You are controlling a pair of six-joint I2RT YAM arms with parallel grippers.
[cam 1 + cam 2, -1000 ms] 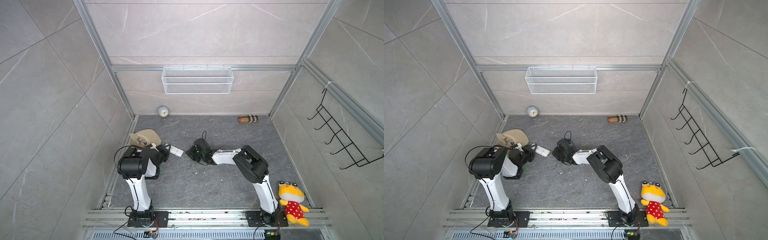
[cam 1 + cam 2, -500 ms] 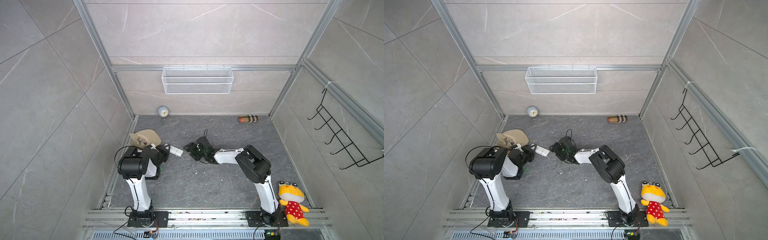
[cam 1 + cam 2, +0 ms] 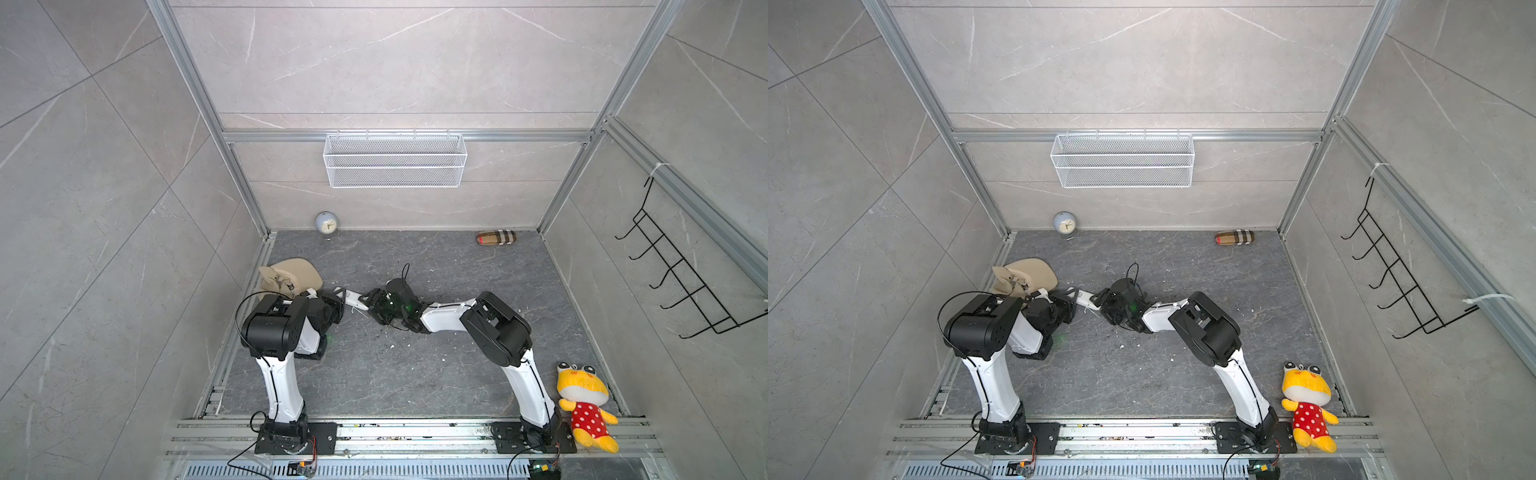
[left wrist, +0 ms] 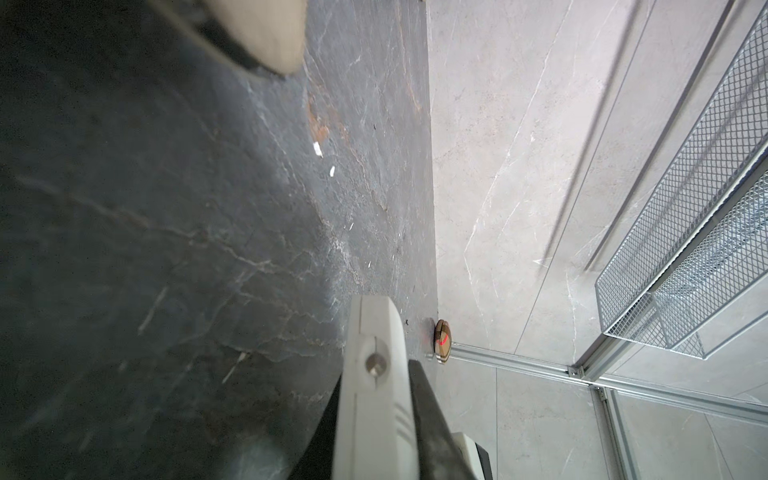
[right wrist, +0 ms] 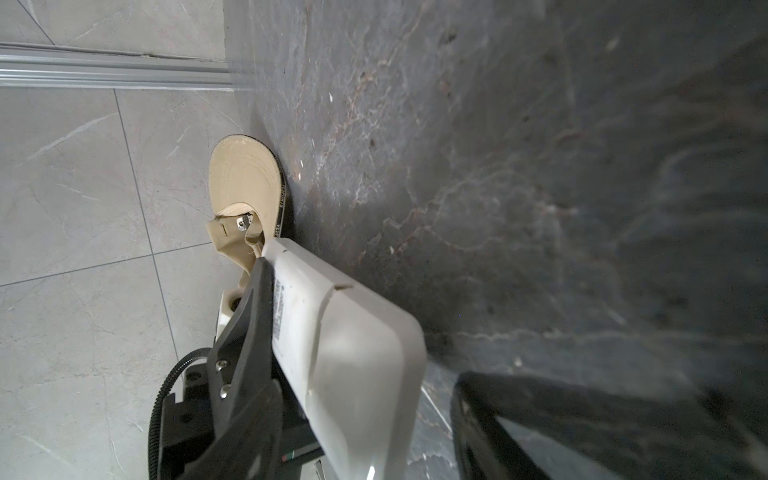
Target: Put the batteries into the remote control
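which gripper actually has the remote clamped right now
The left gripper: its jaws are shut on the remote control. The right gripper only straddles the other end, jaws open, a gap showing.

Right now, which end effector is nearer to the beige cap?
Left. The left end effector sits just beside the beige cap, gripping the remote control. The right end effector stands open at the remote's far end, farther from the cap.
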